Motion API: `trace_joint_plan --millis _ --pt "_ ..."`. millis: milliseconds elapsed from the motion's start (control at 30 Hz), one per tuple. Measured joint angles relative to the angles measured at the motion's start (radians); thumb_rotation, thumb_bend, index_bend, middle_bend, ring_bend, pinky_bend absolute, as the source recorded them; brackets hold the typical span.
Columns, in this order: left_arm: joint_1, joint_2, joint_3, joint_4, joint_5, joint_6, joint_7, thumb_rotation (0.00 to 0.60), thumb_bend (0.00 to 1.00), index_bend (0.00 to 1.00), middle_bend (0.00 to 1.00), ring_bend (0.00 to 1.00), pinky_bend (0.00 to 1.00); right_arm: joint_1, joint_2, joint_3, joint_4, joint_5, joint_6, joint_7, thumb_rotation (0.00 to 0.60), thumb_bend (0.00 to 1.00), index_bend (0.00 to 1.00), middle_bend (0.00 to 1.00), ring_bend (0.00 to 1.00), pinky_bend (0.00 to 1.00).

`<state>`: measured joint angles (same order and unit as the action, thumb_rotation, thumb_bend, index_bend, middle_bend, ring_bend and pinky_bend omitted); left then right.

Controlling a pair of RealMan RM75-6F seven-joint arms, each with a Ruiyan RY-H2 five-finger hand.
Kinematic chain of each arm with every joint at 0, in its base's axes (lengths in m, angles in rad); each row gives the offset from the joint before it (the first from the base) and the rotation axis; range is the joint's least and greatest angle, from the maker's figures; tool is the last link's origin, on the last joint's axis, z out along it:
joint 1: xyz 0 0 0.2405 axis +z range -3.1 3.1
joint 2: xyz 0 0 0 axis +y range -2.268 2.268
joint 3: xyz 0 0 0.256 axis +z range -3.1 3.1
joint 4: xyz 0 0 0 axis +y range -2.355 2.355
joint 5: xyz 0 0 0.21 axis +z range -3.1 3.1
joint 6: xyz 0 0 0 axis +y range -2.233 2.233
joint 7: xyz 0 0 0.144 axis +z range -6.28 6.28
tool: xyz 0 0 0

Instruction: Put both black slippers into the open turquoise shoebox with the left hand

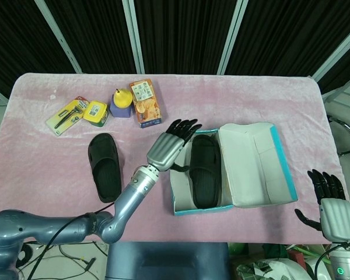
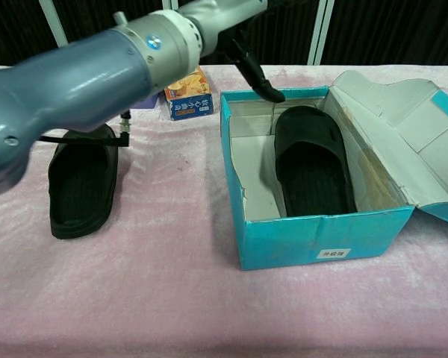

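Note:
One black slipper (image 1: pixel 203 169) (image 2: pixel 311 165) lies flat inside the open turquoise shoebox (image 1: pixel 179 205) (image 2: pixel 321 235). The other black slipper (image 1: pixel 104 165) (image 2: pixel 83 180) lies on the pink cloth to the left of the box. My left hand (image 1: pixel 170 147) (image 2: pixel 231 22) hangs raised above the box's left rear corner, fingers spread, holding nothing. My right hand (image 1: pixel 331 207) is held raised at the right beyond the table's front edge, fingers apart and empty.
At the back left stand an orange snack box (image 1: pixel 146 102) (image 2: pixel 187 91), a pear on a purple block (image 1: pixel 121 103), a yellow-lidded green tub (image 1: pixel 95 112) and a razor pack (image 1: pixel 66 116). The box's lid (image 1: pixel 255 163) (image 2: pixel 403 142) lies open to the right.

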<state>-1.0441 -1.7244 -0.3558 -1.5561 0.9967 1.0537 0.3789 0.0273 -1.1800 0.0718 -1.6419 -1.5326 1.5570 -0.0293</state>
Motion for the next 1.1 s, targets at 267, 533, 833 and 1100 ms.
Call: trace_joint_plan --millis 267,533,833,1100 --pt "0.175 0.252 0.095 -0.27 -0.064 0.101 0.078 0.6 0.0 0.06 0.09 0.03 0.16 0.004 -0.004 -0.002 0.012 -0.001 -0.009 0.013 0.6 0.11 0.09 0.06 0.0 0.04" --pt "0.233 0.328 0.151 -0.283 -0.294 0.11 0.143 0.6 0.0 0.01 0.08 0.04 0.24 0.018 -0.018 -0.004 0.028 0.0 -0.031 0.023 0.6 0.11 0.09 0.06 0.0 0.04" --pt "0.211 0.348 0.143 -0.205 -0.658 0.062 0.234 0.6 0.0 0.0 0.09 0.05 0.27 0.023 -0.026 -0.005 0.049 0.014 -0.049 0.045 0.6 0.11 0.09 0.06 0.0 0.04" --pt "0.193 0.366 0.109 -0.124 -0.781 0.013 0.231 0.6 0.0 0.0 0.05 0.05 0.26 0.027 -0.031 -0.005 0.058 0.02 -0.058 0.053 0.6 0.11 0.09 0.06 0.0 0.04"
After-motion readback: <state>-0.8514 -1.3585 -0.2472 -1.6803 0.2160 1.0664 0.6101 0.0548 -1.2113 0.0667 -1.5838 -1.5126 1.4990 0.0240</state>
